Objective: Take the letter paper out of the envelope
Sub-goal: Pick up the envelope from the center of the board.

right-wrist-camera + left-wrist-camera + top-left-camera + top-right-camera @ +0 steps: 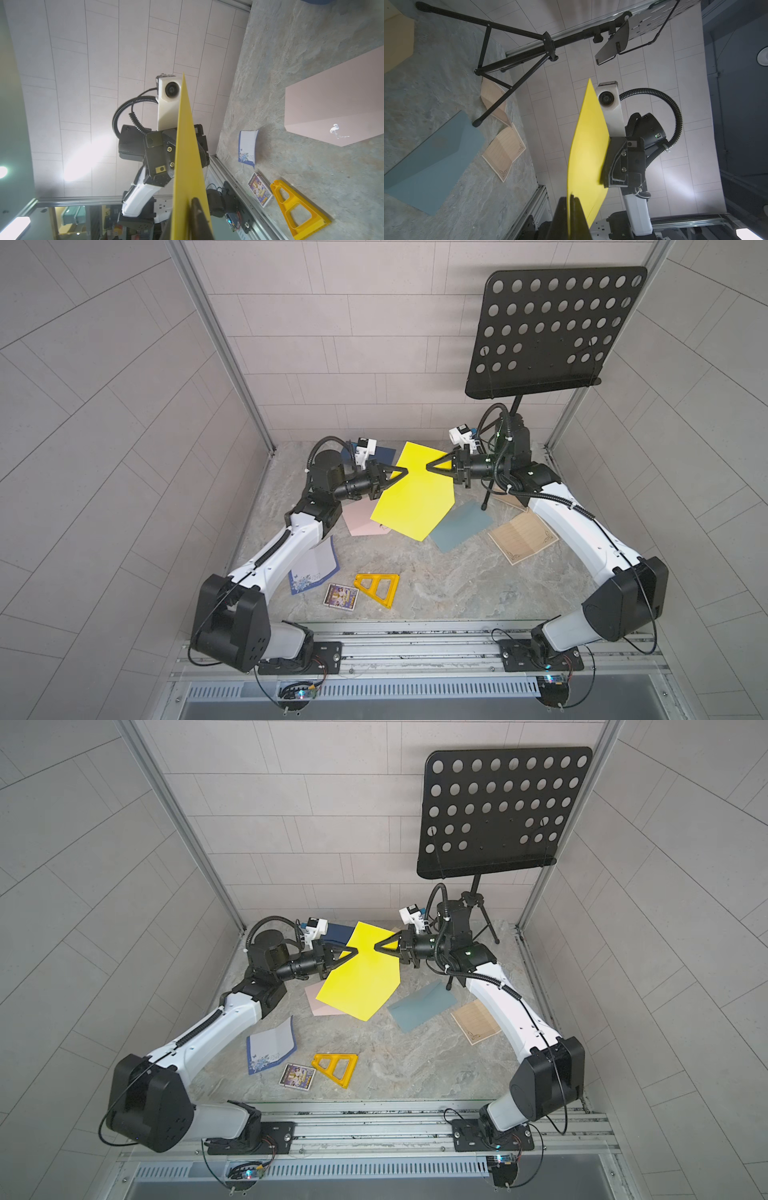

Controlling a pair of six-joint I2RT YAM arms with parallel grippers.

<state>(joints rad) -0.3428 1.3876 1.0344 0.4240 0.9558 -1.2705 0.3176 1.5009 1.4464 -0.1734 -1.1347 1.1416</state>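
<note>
yellow envelope [415, 497] aloft, edges between both jaws

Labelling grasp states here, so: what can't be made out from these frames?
- Contents of the yellow envelope: no view looks inside it.
- Right gripper grip: in the right wrist view the envelope hides one finger; too small in both top views.
- Dark blue envelope: in a top view, mostly behind the left wrist camera.
- Beige paper: partly under the right arm.

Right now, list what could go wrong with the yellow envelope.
The yellow envelope hangs in the air, pinched at one edge by the left gripper; it may slip or sag.
Whether the right gripper grips it is unclear; pulling apart could tear it.
No letter shows; the pinch may trap it.
</note>
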